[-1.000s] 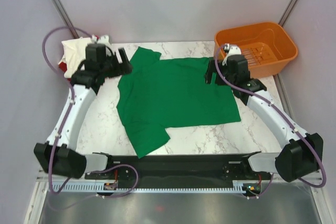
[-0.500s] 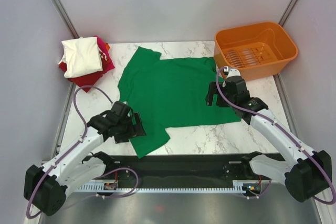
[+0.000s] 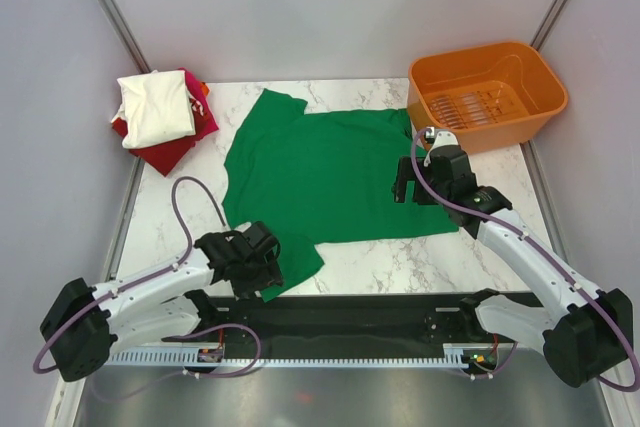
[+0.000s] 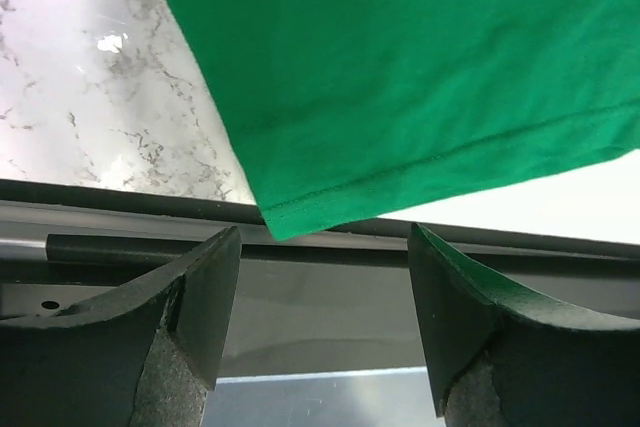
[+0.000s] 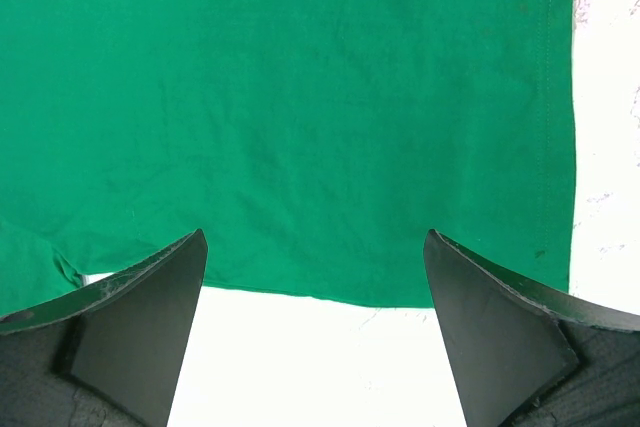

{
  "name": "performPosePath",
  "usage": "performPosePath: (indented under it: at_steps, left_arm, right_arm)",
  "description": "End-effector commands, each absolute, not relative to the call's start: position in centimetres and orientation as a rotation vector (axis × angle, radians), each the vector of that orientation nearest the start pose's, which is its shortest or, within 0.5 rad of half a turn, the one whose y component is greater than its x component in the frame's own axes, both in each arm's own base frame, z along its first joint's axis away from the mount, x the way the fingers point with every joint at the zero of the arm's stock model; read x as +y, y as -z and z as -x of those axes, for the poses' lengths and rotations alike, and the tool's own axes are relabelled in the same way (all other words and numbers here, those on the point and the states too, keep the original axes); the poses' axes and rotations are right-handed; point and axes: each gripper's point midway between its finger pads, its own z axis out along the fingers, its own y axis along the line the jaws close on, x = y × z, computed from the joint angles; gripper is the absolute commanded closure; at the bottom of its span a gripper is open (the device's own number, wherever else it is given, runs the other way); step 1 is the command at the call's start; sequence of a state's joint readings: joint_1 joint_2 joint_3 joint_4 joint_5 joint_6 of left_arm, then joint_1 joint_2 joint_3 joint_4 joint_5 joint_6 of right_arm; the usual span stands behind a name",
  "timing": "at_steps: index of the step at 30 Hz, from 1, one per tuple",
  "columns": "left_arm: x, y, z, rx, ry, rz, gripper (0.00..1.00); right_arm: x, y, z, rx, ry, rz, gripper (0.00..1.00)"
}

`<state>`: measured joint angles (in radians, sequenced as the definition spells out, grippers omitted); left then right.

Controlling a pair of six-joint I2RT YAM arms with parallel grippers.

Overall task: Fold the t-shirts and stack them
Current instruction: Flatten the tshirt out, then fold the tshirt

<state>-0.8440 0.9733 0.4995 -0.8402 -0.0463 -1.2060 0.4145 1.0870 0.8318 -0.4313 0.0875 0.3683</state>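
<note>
Marbled white surface (image 3: 170,212) fills a grey-walled booth, with two arms bolted at its near edge. At that edge the left gripper (image 4: 320,247) hangs with its fingers spread wide. The hemmed corner of a sleeve of the green t-shirt (image 3: 330,172) lies just ahead of the gap and touches neither finger. The right gripper (image 5: 315,247) is spread as well, above the cloth near the shirt's hem end, with nothing between its fingers. This one green tee lies flat and open mid-surface, neck to the left, hem to the right.

One stack of folded shirts sits at the far left corner: a cream-white shirt (image 3: 155,107) on top, a red shirt (image 3: 165,152) beneath, and a sliver of an orange shirt (image 3: 201,88) behind. One orange plastic basket (image 3: 480,50) stands at the far right corner.
</note>
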Motion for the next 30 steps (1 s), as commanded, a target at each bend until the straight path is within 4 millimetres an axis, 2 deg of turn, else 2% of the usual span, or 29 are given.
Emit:
performPosePath:
  at_steps: [1, 7, 10, 12, 14, 16, 17, 18, 19, 20, 22, 24, 26, 27, 30]
  left_arm:
    - [-13.8, -2.2, -9.5, 2.845, 0.213, 0.631, 0.25]
    - [-13.1, -0.6, -9.3, 2.860, 0.109, 0.629, 0.27]
    - [-13.2, -0.6, -9.6, 2.839, 0.079, 0.624, 0.31]
    - [-13.2, -0.7, -9.9, 2.822, 0.074, 0.632, 0.37]
    - [-13.0, -0.7, -10.3, 2.800, 0.053, 0.630, 0.49]
    - [-12.8, -0.7, -10.8, 2.778, 0.034, 0.627, 0.56]
    - [-12.7, -0.7, -10.9, 2.773, 0.025, 0.627, 0.67]
    - [-12.7, -0.8, -11.1, 2.762, 0.026, 0.624, 0.72]
    - [-12.5, -0.9, -11.2, 2.753, 0.020, 0.617, 0.92]
    - [-12.5, -1.0, -11.3, 2.748, 0.025, 0.613, 0.98]
    - [-12.3, -1.8, -11.3, 2.739, 0.027, 0.626, 0.98]
    - [-11.8, -3.6, -11.0, 2.715, 0.059, 0.667, 0.98]
    - [-11.2, -5.3, -11.1, 2.662, 0.097, 0.720, 0.98]
    - [-10.1, -7.1, -11.0, 2.609, 0.121, 0.734, 0.98]
    - [-7.9, -9.9, -10.7, 2.510, 0.139, 0.829, 0.98]
  right_arm:
    - [12.2, -15.8, -29.1, 2.256, -0.283, 0.014, 0.02]
    - [12.5, -15.3, -29.0, 2.276, -0.297, 0.021, 0.02]
    - [12.6, -15.1, -29.1, 2.284, -0.299, 0.022, 0.02]
    - [12.7, -14.9, -29.0, 2.289, -0.300, 0.025, 0.02]
    - [12.7, -14.9, -29.0, 2.289, -0.299, 0.027, 0.02]
    - [12.6, -14.8, -29.0, 2.292, -0.297, 0.029, 0.02]
    - [12.6, -14.8, -29.0, 2.293, -0.293, 0.027, 0.02]
    - [12.5, -14.7, -28.9, 2.297, -0.291, 0.025, 0.02]
    - [12.4, -14.5, -28.7, 2.304, -0.285, 0.018, 0.02]
    - [12.3, -14.3, -28.7, 2.305, -0.284, -0.005, 0.02]
    - [12.6, -13.6, -28.1, 2.329, -0.325, -0.058, 0.02]
    - [13.0, -12.9, -27.5, 2.357, -0.372, -0.109, 0.02]
    - [12.4, -11.6, -26.3, 2.399, -0.353, -0.174, 0.02]
    - [12.0, -10.4, -25.5, 2.423, -0.348, -0.248, 0.02]
    - [10.7, -9.4, -24.4, 2.411, -0.310, -0.370, 0.02]
